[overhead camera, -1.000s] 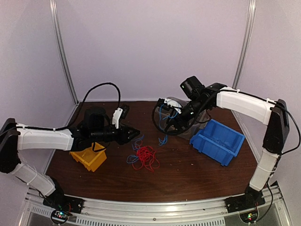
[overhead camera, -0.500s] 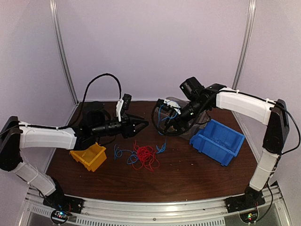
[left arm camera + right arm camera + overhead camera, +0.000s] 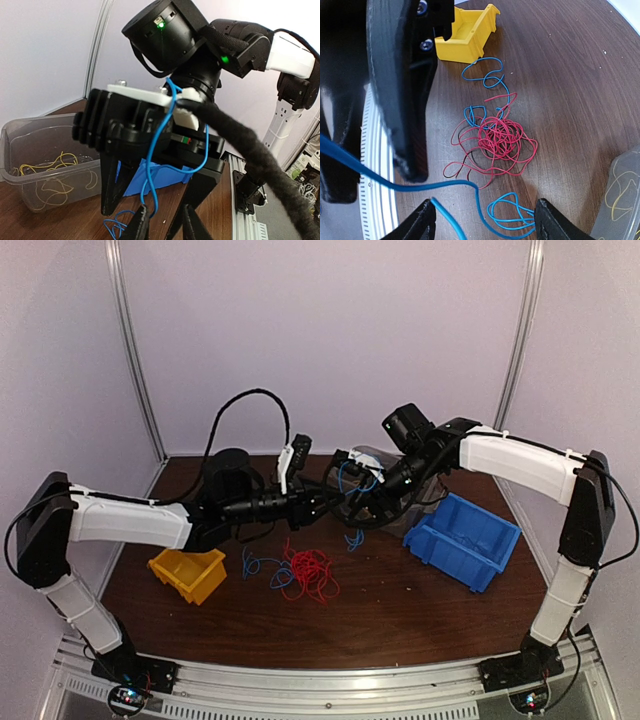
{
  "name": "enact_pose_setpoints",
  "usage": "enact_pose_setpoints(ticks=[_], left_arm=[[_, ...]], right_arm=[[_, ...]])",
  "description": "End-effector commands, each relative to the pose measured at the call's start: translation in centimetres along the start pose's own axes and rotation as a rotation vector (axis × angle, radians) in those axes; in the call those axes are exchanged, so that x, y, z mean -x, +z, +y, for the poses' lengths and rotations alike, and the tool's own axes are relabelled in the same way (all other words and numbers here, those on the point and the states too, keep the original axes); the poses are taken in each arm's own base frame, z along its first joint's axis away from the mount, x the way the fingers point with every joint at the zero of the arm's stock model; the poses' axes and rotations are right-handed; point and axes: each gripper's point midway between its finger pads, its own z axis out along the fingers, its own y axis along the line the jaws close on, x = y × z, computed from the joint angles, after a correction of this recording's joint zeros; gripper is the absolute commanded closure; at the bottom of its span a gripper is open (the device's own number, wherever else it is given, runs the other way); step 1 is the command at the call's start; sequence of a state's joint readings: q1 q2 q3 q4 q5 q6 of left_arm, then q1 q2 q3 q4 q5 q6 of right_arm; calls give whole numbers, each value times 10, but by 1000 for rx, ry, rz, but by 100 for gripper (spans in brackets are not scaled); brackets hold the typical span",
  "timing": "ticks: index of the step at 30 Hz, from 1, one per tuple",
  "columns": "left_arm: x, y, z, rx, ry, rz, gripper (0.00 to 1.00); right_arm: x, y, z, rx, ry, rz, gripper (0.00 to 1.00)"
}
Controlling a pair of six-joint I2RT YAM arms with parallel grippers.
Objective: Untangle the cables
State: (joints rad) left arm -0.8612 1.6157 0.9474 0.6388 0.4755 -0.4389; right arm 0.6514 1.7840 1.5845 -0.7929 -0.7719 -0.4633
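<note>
Curling thin red cables (image 3: 497, 140) knot loosely on the woodgrain table (image 3: 570, 75).

The dark wooden counter (image 3: 400, 612) carried a yellow bin (image 3: 188, 573) at left, a blue bin (image 3: 465, 538) at right, a clear tub (image 3: 20, 187) behind, and red cables (image 3: 312, 570) tangled beside blue cables (image 3: 260, 564) between.

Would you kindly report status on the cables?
Left end effector open by dangling thin blue wire. Right end effector open, wire draped over it. Thin red wire tangle untouched.
</note>
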Motion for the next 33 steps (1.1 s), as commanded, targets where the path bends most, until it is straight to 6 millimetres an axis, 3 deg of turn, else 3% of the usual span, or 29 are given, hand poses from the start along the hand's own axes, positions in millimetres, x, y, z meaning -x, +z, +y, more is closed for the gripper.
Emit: enact_pose_setpoints(ticks=[1, 5, 10, 13, 18, 21, 24, 26, 30, 33], left_arm=[[17, 7, 1, -5, 46, -49, 77], [16, 12, 8, 24, 39, -41, 71], [21, 11, 7, 22, 44, -55, 96], [32, 1, 8, 72, 66, -77, 100], [73, -40, 21, 271, 189, -103, 100], [124, -78, 27, 383, 248, -169, 100], [170, -101, 16, 437, 323, -234, 100], [190, -107, 5, 433, 355, -253, 100], [214, -118, -10, 421, 377, -313, 100], [212, -115, -9, 412, 369, -315, 100]], right_arm=[[9, -6, 10, 22, -7, -33, 32], [11, -7, 12, 30, -6, -39, 31], [9, -5, 11, 33, 3, -38, 32], [3, -2, 10, 29, 5, -29, 32], [-22, 8, -2, -25, -12, 17, 31], [-45, 16, -7, -52, -22, 63, 30], [-63, 23, -16, -90, -20, 99, 29], [-73, 26, -19, -96, -11, 122, 28], [-87, 24, -22, -108, 11, 143, 28], [-85, 10, -20, -118, 8, 127, 28]])
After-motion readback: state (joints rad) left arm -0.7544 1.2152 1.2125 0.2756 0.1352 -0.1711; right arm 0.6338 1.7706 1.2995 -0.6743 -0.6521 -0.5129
